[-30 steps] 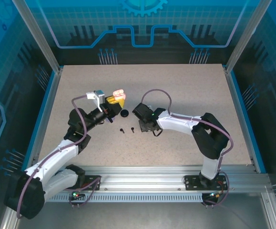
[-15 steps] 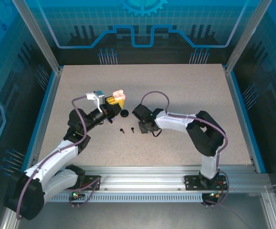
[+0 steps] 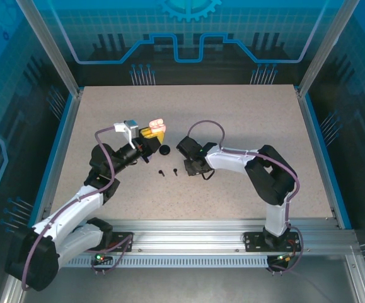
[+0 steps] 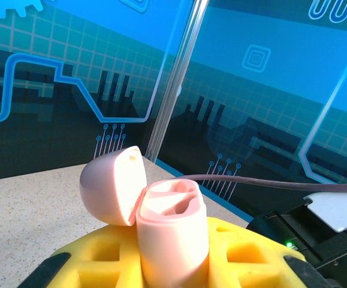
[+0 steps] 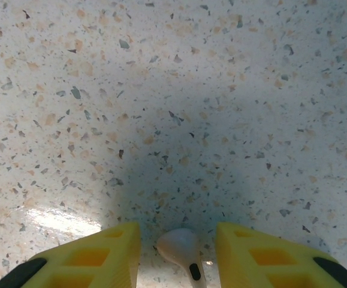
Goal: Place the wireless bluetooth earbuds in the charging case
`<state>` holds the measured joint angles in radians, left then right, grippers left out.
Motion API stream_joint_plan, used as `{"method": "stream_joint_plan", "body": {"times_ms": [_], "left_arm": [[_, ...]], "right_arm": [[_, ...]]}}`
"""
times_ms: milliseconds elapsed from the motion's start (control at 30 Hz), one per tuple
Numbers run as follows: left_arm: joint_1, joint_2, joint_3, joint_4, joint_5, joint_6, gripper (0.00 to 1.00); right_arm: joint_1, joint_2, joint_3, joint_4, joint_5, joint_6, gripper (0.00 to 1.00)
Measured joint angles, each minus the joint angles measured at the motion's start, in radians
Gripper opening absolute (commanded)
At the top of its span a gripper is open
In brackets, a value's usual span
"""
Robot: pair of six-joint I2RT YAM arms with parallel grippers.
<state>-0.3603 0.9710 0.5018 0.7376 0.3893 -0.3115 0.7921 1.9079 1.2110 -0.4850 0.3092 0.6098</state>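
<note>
The right end effector [image 5: 177, 239] straddles a pale earbud [image 5: 182, 252] lying mid-table [image 5: 161, 90], jaws apart, not touching it. Tiny, light, slick, it looks likely to skid, so pinch the rounded head squarely. The left end effector [image 4: 170, 259] clamps the open pink case [image 4: 172, 219].

Near the middle of the tabletop [image 3: 245, 113], the left claw [image 3: 148, 135] grips an open case [image 4: 172, 234] between its fingers, with the lid [image 4: 110, 186] hinged over to the left in the left wrist view. Just right of that claw, a round case [image 3: 164, 151] sits on the tabletop. Nearer the arms' bases lie a first earbud [image 3: 161, 172] and, just to its right, a second earbud [image 3: 175, 170]. Right of those, the right claw [image 5: 178, 235] hangs over the tabletop, and a third earbud [image 5: 184, 251] lies between its fingers with a gap on each side.
</note>
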Motion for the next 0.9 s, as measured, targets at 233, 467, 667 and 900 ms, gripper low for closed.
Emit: {"method": "stream_joint_plan", "body": {"times_ms": [233,467,667,900], "left_arm": [[0.0,0.0,0.0,-0.011,0.0,0.0,0.0],[0.0,0.0,0.0,-0.022,0.0,0.0,0.0],[0.0,0.0,0.0,-0.023,0.0,0.0,0.0],[-0.004,0.0,0.0,-0.025,0.0,0.0,0.0]], "right_arm": [[-0.003,0.009,0.0,0.01,-0.005,0.0,0.36],[-0.004,0.01,0.0,0.014,-0.011,0.0,0.34],[-0.008,0.01,-0.004,0.021,-0.021,0.0,0.33],[-0.011,-0.005,-0.034,0.056,-0.023,0.0,0.32]]}}
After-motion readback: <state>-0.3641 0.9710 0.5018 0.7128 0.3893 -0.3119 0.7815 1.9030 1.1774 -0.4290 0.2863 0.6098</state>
